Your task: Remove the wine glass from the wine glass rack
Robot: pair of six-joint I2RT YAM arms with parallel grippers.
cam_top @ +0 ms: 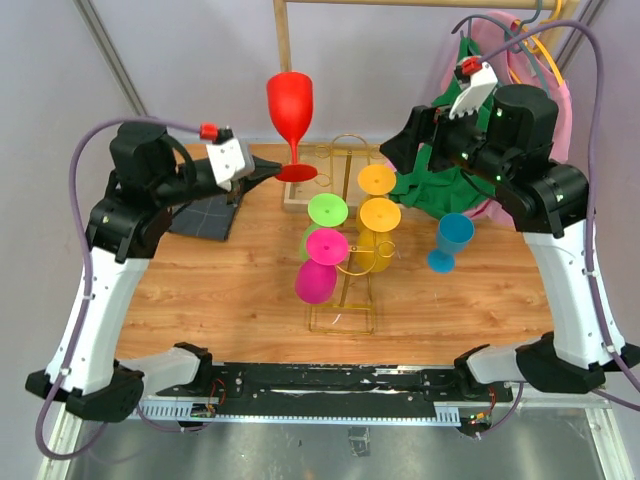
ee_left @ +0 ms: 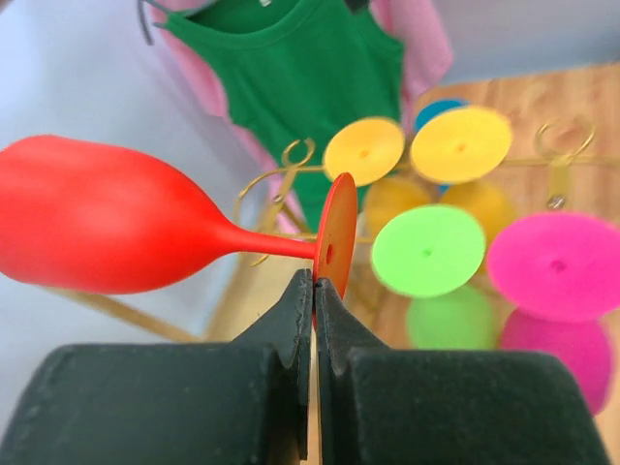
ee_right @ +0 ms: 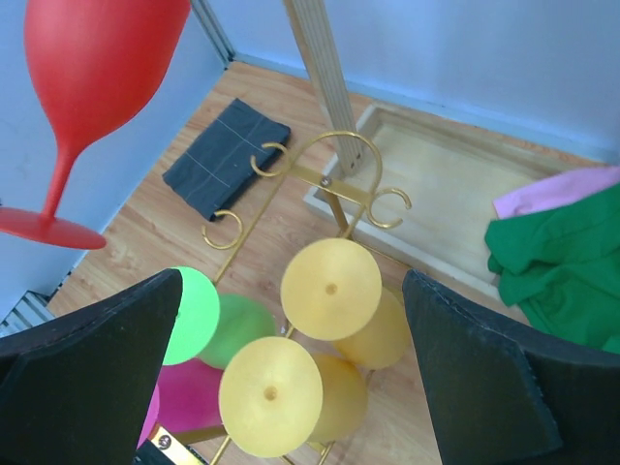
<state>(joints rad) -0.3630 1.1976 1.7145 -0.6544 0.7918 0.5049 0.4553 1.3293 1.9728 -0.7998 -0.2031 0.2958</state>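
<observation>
A red wine glass (cam_top: 289,103) (ee_left: 107,228) (ee_right: 97,58) hangs upright in the air behind and left of the wine glass rack (cam_top: 341,318) (ee_right: 329,179). My left gripper (cam_top: 270,172) (ee_left: 313,291) is shut on the rim of its foot. The gold wire rack holds two yellow glasses (cam_top: 379,214) (ee_right: 330,288), a green glass (cam_top: 327,210) and a pink glass (cam_top: 326,246), all hanging upside down. My right gripper (cam_top: 402,143) (ee_right: 291,281) is open above the yellow glasses and holds nothing.
A blue glass (cam_top: 452,240) stands upright on the table right of the rack. A dark folded cloth (cam_top: 205,218) lies at the back left. The wooden rail post (cam_top: 283,40) and its tray base (ee_right: 455,194) stand behind, with green clothing (cam_top: 440,190) at the back right.
</observation>
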